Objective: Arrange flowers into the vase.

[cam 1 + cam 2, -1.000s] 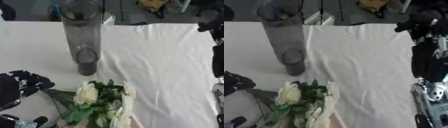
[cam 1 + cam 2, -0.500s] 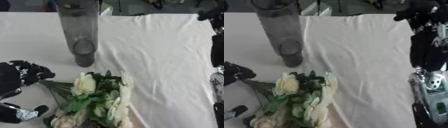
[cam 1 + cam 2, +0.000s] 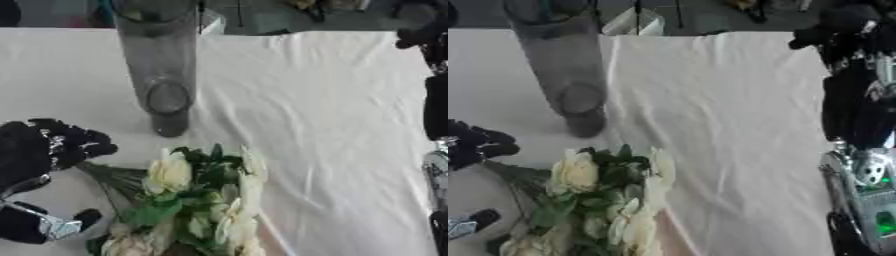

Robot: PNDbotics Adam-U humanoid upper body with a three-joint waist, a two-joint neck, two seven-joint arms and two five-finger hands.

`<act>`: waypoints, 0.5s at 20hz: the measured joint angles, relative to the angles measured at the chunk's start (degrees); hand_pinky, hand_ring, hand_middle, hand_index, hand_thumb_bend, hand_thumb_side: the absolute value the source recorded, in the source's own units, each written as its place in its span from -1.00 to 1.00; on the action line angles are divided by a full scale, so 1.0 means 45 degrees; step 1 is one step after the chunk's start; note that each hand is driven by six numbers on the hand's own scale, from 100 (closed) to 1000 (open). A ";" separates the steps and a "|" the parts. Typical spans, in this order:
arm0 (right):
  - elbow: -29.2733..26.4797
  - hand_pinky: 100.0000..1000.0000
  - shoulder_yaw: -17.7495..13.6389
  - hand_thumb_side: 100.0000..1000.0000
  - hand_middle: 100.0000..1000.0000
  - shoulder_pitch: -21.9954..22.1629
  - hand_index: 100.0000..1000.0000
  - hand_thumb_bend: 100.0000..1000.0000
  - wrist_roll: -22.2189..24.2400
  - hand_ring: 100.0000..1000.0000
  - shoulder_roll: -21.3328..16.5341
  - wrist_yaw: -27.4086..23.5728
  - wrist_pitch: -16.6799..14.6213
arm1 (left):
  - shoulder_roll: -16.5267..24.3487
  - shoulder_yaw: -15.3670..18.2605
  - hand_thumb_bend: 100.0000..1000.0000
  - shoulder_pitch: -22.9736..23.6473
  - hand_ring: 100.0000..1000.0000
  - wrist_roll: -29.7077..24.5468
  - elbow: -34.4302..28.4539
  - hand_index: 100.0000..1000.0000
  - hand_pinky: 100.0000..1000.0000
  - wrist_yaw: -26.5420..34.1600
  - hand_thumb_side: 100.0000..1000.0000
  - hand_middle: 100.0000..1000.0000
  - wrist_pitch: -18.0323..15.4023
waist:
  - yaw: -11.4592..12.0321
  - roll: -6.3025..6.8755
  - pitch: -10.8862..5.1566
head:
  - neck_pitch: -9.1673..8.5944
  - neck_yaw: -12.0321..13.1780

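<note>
A tall clear glass vase [image 3: 162,70] stands upright on the white tablecloth at the upper left, with nothing in it that I can see. A bunch of cream flowers [image 3: 197,195] with green leaves lies on the cloth at the bottom centre, below the vase. Its stems [image 3: 109,175] point left toward my left hand [image 3: 39,152]. That black hand is held open above the cloth at the left edge, its fingers [image 3: 87,145] stretched out by the stem ends and its thumb [image 3: 74,222] lower down. My right hand [image 3: 833,30] shows dark and blurred at the upper right, far from the flowers.
The white tablecloth [image 3: 324,115] covers the table, with wide bare room between the vase and my right arm [image 3: 859,115]. Dark clutter lies beyond the table's far edge [image 3: 289,31].
The whole picture has shifted, so the camera moved; vase and flowers sit slightly higher in view. My left hand stays at the stems.
</note>
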 measured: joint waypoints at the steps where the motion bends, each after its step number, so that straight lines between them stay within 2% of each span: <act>1: 0.0000 0.42 0.0007 1.00 -0.02 0.0000 0.37 -1.00 0.0009 0.02 0.0000 0.0000 -0.0006 | 0.0000 -0.0009 -0.36 -0.0057 0.54 -0.0106 0.0000 0.97 0.36 0.0042 0.48 0.70 -0.0011 | 0.0000 0.0000 0.0001 | -0.0024 0.0017; 5: 0.0000 0.42 0.0040 1.00 -0.02 0.0000 0.37 -1.00 0.0038 0.02 0.0000 0.0000 -0.0003 | 0.0000 -0.0087 -0.36 -0.0239 0.53 -0.0634 0.0000 0.93 0.35 0.0164 0.47 0.64 0.0008 | -0.0001 0.0000 0.0011 | -0.0112 0.0125; 10: 0.0000 0.43 0.0043 1.00 -0.02 -0.0004 0.37 -1.00 0.0057 0.02 0.0000 0.0000 -0.0002 | 0.0000 -0.0220 -0.44 -0.0347 0.46 -0.1283 0.0000 0.91 0.24 0.0444 0.44 0.61 0.0153 | -0.0026 0.0000 0.0011 | -0.0217 0.0199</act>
